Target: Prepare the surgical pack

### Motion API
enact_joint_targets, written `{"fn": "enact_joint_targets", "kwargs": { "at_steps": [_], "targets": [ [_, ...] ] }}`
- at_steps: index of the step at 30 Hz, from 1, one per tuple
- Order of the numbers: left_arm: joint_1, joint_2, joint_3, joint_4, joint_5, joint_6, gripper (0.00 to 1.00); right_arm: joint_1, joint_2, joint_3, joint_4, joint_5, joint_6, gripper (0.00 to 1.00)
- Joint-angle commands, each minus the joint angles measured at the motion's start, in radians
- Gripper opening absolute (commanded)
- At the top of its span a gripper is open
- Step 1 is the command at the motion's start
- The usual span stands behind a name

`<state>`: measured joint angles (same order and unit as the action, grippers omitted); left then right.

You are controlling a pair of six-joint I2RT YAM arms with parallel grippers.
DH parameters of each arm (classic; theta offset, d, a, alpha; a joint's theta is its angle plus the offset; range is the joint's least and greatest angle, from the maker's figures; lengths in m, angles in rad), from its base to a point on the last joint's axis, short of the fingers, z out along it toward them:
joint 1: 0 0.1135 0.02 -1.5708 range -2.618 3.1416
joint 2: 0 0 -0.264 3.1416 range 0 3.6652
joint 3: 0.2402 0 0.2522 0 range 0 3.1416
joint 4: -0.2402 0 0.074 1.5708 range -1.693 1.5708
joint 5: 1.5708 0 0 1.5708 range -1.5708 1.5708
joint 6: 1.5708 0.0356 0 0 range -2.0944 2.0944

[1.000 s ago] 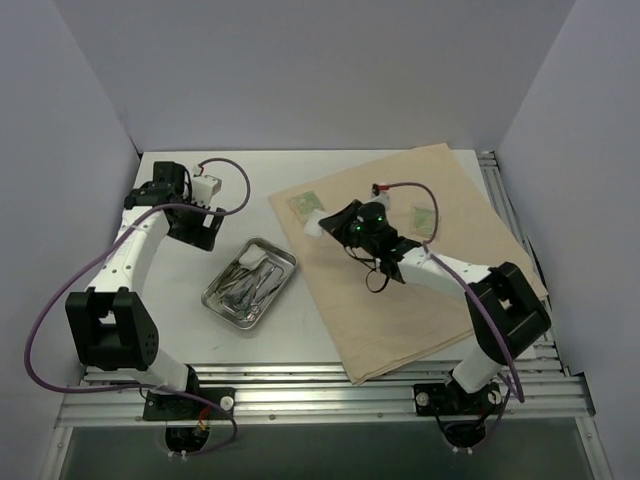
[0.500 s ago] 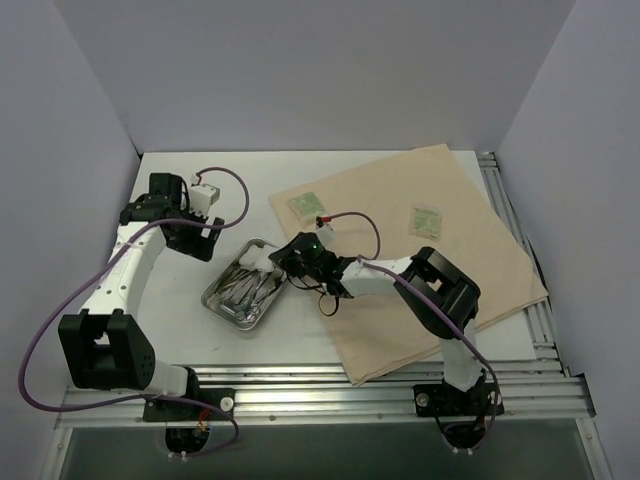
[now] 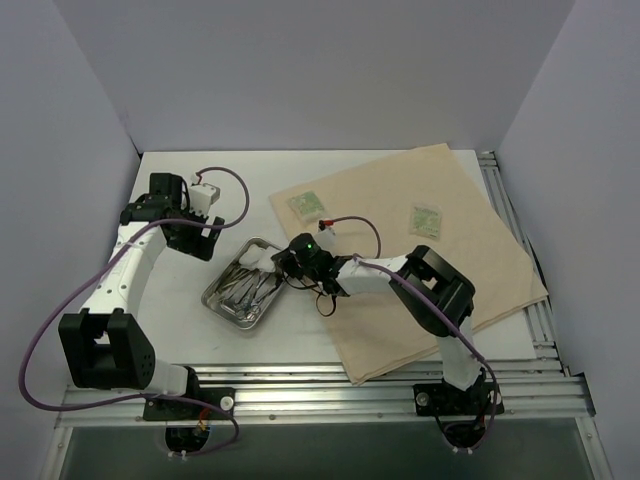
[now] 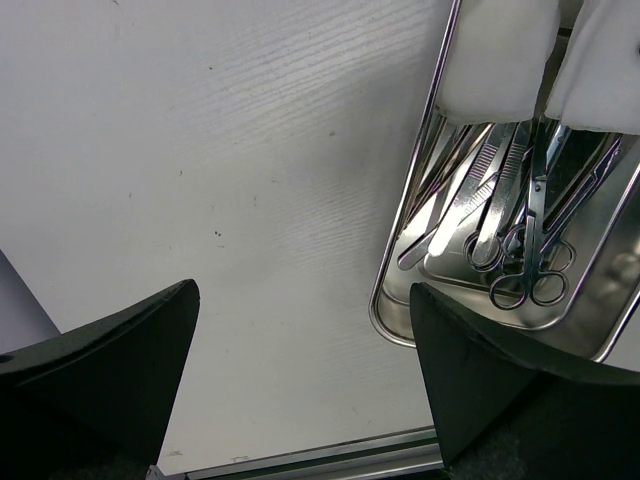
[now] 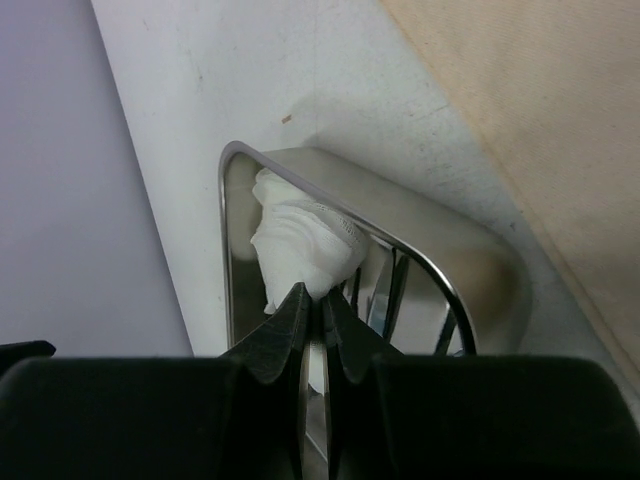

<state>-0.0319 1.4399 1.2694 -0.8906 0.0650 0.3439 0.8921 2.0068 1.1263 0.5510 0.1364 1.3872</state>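
While overhead hides it, right claw (image 5: 314, 296) pinches gauze (image 5: 300, 245) over tray (image 5: 222, 205) — left claw (image 4: 303, 300) gapes.

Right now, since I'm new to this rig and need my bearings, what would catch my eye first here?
The right pincer, stretched far to the left, is shut on white gauze over a corner of the steel tray of instruments. To the tray's right lies a big tan cloth with two green packets on it.

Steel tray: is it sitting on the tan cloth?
No, the steel tray rests on the white table, just left of the tan cloth and off its edge.
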Motion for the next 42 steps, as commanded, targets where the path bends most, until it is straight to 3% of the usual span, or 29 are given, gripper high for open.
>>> {"fn": "enact_joint_targets", "kwargs": {
  "at_steps": [1, 23, 28, 42],
  "targets": [
    [0.0, -0.022, 0.002, 0.042, 0.015, -0.002, 0.96, 0.008, 0.012, 0.017, -0.069, 0.048, 0.052, 0.0],
    [0.0, -0.019, 0.008, 0.038, 0.004, -0.002, 0.96, 0.005, 0.072, 0.098, -0.146, 0.065, 0.078, 0.0],
    [0.001, -0.019, 0.011, 0.033, 0.006, -0.002, 0.96, 0.004, 0.07, 0.11, -0.18, 0.072, 0.084, 0.19],
    [0.003, -0.021, 0.018, 0.033, 0.006, 0.003, 0.96, 0.016, -0.037, 0.179, -0.309, 0.23, -0.027, 0.29]
  ]
}}
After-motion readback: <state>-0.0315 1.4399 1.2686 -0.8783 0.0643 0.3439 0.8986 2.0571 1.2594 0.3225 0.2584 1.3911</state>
